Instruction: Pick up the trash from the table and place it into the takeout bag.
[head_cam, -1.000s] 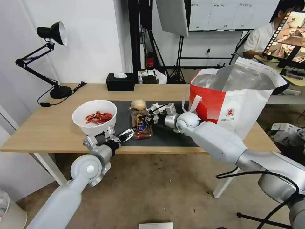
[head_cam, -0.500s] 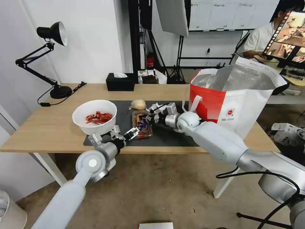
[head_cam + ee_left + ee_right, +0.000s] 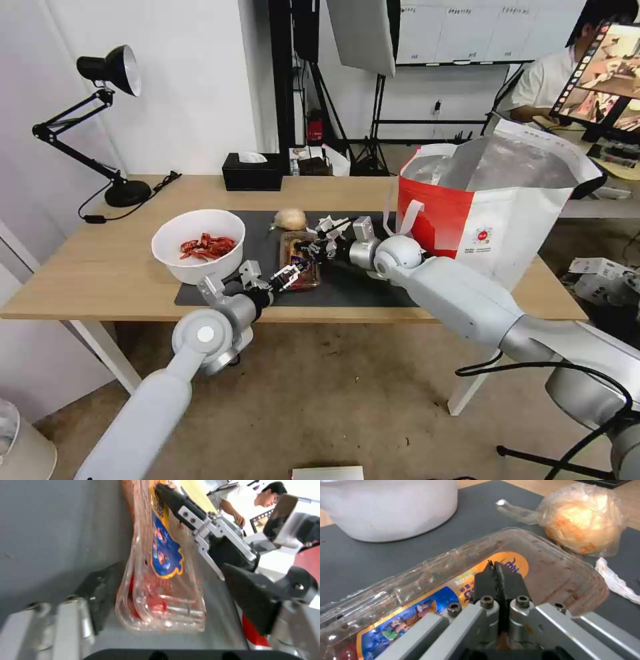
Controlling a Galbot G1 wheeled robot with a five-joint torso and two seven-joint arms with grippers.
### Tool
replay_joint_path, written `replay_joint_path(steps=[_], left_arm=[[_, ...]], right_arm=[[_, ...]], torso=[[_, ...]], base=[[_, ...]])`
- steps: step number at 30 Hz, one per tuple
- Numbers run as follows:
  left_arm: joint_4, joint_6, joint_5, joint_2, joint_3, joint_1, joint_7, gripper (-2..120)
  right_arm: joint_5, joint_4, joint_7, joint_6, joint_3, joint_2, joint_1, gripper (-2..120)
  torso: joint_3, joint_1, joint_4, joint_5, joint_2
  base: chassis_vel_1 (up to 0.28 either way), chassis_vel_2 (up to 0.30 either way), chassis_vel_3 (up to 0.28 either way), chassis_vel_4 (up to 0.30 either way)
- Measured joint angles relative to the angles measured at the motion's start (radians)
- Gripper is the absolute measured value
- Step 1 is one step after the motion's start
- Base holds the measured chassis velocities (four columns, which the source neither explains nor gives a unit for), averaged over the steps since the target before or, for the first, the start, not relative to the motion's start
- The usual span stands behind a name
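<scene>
White bowl [image 3: 198, 245] of red scraps, blue-and-orange-labelled clear tray [image 3: 480, 580], dark grey mat [image 3: 360, 283], red-and-white bag [image 3: 490, 207]

A studio-like lab: softbox [image 3: 363, 33] on stands, whiteboard [image 3: 490, 30], monitor [image 3: 610, 73], bare concrete floor [image 3: 347, 400].

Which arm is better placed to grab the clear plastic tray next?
Left. Its tool is open with fingers either side of the clear tray's end; the right tool rests shut on its lid.

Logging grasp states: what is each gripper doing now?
Left gripper: open around the clear plastic food tray's near end.
Right gripper: shut on the tray.
</scene>
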Motion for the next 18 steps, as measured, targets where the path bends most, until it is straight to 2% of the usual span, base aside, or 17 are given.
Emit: replay_joint_path(steps=[2, 5, 8, 9, 12, 13, 17, 18], left_arm=[[0.001, -0.004, 0.0, 0.0, 0.001, -0.004, -0.001, 64], [0.003, -0.005, 0.0, 0.0, 0.001, -0.006, -0.001, 58], [0.005, -0.007, 0.002, -0.001, 0.0, -0.009, -0.001, 43], [0.005, -0.007, 0.002, -0.001, 0.0, -0.009, -0.001, 43], [0.006, -0.008, 0.007, -0.003, 0.002, -0.009, -0.001, 27], [0.006, -0.008, 0.007, -0.003, 0.002, -0.009, -0.001, 27], [0.008, -0.01, 0.01, -0.005, 0.005, -0.009, -0.001, 11], [0.008, -0.01, 0.01, -0.005, 0.005, -0.009, -0.001, 11]], right_arm=[[0.0, 0.005, 0.0, 0.0, 0.0, 0.0, -0.002, 0], [0.0, 0.008, 0.0, 0.0, 0.0, -0.001, -0.004, 0], [0.001, 0.017, 0.003, 0.0, 0.003, -0.005, -0.008, 0], [0.001, 0.017, 0.003, 0.0, 0.003, -0.005, -0.008, 0], [0.002, 0.024, 0.004, 0.0, 0.004, -0.011, -0.01, 0], [0.002, 0.024, 0.004, 0.0, 0.004, -0.011, -0.01, 0], [0.01, 0.03, 0.006, 0.0, 0.009, -0.017, -0.011, 0], [0.01, 0.03, 0.006, 0.0, 0.009, -0.017, -0.011, 0]], torso=[[0.0, 0.0, 0.0, 0.0, 0.0], [0.0, 0.0, 0.0, 0.0, 0.0], [0.0, 0.0, 0.0, 0.0, 0.0], [0.0, 0.0, 0.0, 0.0, 0.0], [0.0, 0.0, 0.0, 0.0, 0.0], [0.0, 0.0, 0.0, 0.0, 0.0], [0.0, 0.0, 0.0, 0.0, 0.0], [0.0, 0.0, 0.0, 0.0, 0.0]], base=[[0.0, 0.0, 0.0, 0.0], [0.0, 0.0, 0.0, 0.0], [0.0, 0.0, 0.0, 0.0], [0.0, 0.0, 0.0, 0.0], [0.0, 0.0, 0.0, 0.0], [0.0, 0.0, 0.0, 0.0], [0.0, 0.0, 0.0, 0.0], [0.0, 0.0, 0.0, 0.0]])
